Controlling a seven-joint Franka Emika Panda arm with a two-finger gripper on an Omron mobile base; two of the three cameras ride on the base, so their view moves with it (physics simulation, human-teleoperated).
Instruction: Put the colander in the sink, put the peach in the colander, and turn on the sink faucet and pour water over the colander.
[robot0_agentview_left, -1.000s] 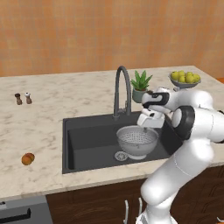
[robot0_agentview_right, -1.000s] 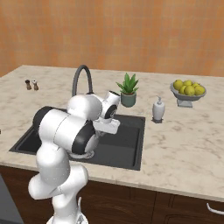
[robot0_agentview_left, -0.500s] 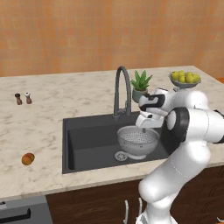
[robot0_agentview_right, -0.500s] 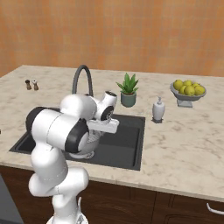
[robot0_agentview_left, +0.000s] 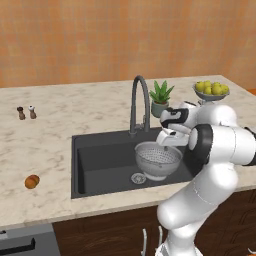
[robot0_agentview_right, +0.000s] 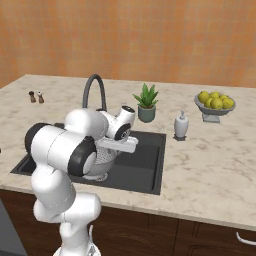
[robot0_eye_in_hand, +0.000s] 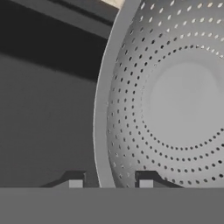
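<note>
White rounded arm (robot0_agentview_left: 215, 150), dark joint bands, small dark fingers (robot0_eye_in_hand: 145, 180)

Pale, satiny metal on the colander (robot0_eye_in_hand: 175, 105), peppered with rings of tiny holes around a smooth plain centre, its rim a flat brushed band. Beneath it the sink (robot0_agentview_left: 100, 160) reads matt dark grey, no shine at all, with a bright silvery drain (robot0_agentview_left: 138, 178). The sink faucet (robot0_agentview_left: 139, 102) wears the same dull dark finish. The tabletop (robot0_agentview_left: 55, 135) looks like polished cream stone, veined and mottled. Behind, the wall (robot0_agentview_right: 150, 40) is a warm, grainy orange-brown. The peach (robot0_agentview_left: 32, 181) is soft, matt orange.
</note>
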